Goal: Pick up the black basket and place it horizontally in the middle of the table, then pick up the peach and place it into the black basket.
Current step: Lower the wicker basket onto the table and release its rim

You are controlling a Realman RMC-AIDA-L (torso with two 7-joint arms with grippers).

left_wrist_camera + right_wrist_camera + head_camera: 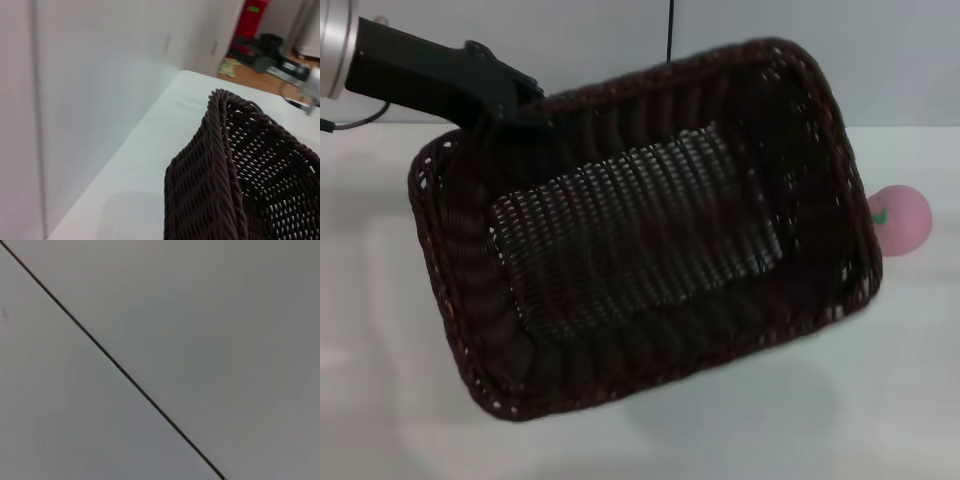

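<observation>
basket: the black basket (640,230) is filling the centre of the head view, tilted and skewed, casting a shadow on the table (880,400) below, so it looks lifted off it.
left gripper: the left gripper (510,105) is clamping the braided rim at the upper left of the frame (fingers mostly hidden by the weave).
right gripper: open and empty, showing at the upper right of the left wrist view.
handling: judging it light and stiff but springy, 1 rim grip is letting it swing; the rim is the only firm hold.
peach: the peach (900,220) is sitting at the right edge of the frame, just beside the basket's right end; probably rolling easily, needing a gentle centred pinch.
</observation>
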